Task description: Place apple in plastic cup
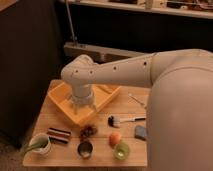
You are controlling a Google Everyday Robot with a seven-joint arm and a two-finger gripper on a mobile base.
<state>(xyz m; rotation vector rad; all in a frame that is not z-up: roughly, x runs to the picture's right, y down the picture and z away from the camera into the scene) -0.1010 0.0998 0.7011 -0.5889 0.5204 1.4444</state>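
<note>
The apple [115, 138] is small, round and orange-red, and lies on the wooden table [52, 115] near its front edge. The light-green plastic cup [121, 150] stands just in front and right of it, almost touching. My gripper [83, 106] hangs from the white arm over the yellow tray [65, 100], to the left of and behind the apple. It holds nothing that I can see.
A dark bunch of grapes [88, 132] lies left of the apple. A shiny metal cup [85, 149] stands in front of the grapes. A white cup with green contents [39, 144] is at the front left, a dark striped bar [59, 135] beside it. A brush [122, 120] and a blue-grey object [141, 132] lie to the right.
</note>
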